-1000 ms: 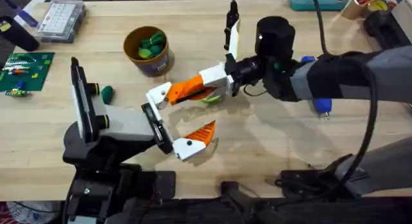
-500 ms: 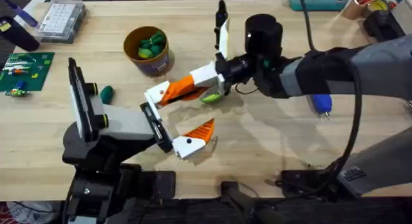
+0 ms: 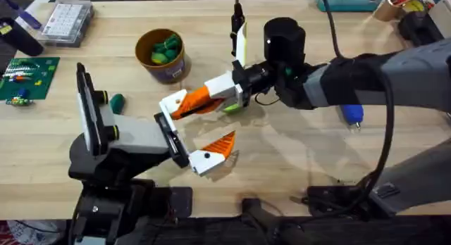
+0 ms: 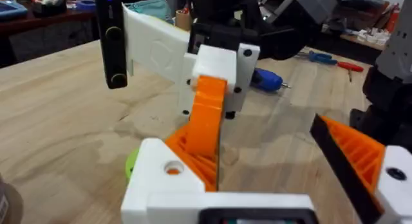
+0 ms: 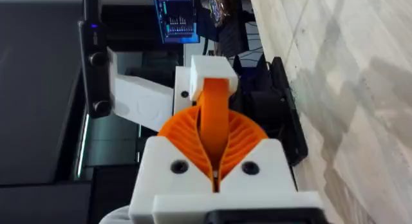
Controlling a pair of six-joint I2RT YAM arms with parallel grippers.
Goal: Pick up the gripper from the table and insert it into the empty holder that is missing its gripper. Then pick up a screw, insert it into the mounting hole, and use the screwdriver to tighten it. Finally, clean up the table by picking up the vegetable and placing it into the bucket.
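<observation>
My right gripper [image 3: 206, 96] reaches in from the right and is shut on the gripper [image 3: 189, 100], pinching its orange wedge [image 5: 215, 111] between its pads. The piece's orange base end [image 5: 209, 73] meets the empty holder [image 3: 169, 108] on my left arm. From the left wrist, the orange piece [image 4: 207, 114] runs down onto that white bracket [image 4: 154, 185]. My left gripper [image 3: 190, 129] stands open, its one orange finger [image 3: 215, 150] well apart from the bracket. The vegetable [image 3: 231, 108] lies on the table under the right gripper. The bucket [image 3: 162, 55] holds green pieces. The blue screwdriver [image 3: 352, 115] lies partly under the right arm.
Another green piece [image 3: 116, 101] lies just behind my left gripper. A clear parts box [image 3: 67, 20] and a green circuit board [image 3: 25, 76] sit at the far left. A teal case [image 3: 349, 0] and clutter line the back right edge.
My right arm has moved a little to the left, carrying the orange gripper piece closer onto the holder. The left arm has stayed put.
</observation>
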